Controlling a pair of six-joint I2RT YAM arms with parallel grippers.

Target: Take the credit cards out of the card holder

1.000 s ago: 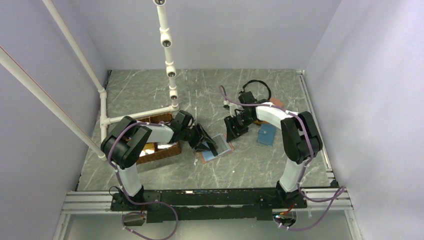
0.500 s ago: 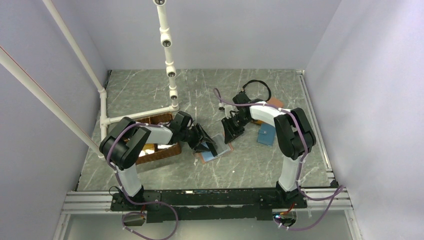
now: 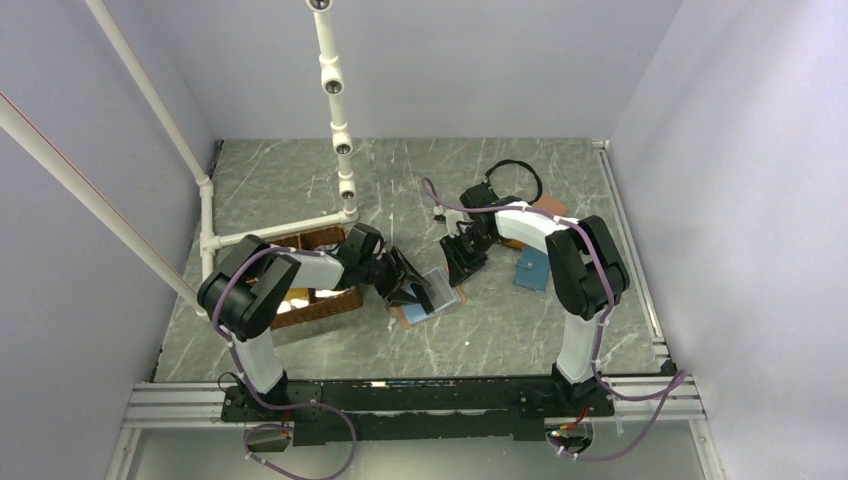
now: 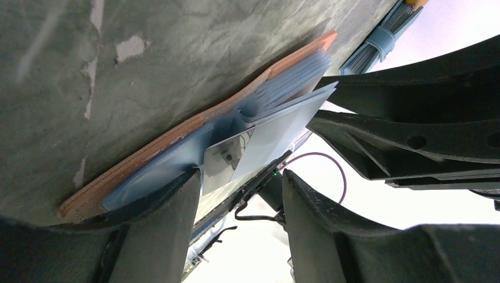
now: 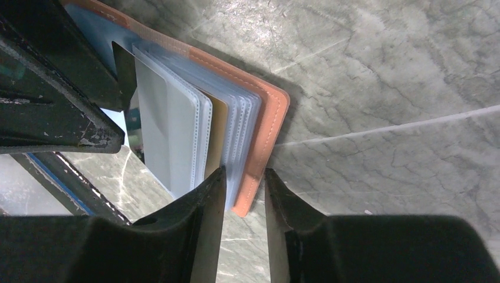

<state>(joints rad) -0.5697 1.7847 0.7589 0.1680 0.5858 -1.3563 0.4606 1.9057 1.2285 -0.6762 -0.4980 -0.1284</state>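
While both grippers flank it, holder [image 5: 268, 121] lies open mid-table, centre of top view.
L gripper [image 4: 239, 180]: fingers spread, one tip on holder's blue lining, lower left of wrist view. R gripper [image 5: 243, 174]: fingers nearly together astride holder's pink edge; pinching or not, can't tell. Grey card [image 5: 156, 118] lies inside holder.

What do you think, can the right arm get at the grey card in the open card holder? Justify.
Probably yes: the right gripper sits at the card holder's open sleeve edges, jaws narrowly apart, with nothing between it and the grey card. The left gripper is at the opposite side.
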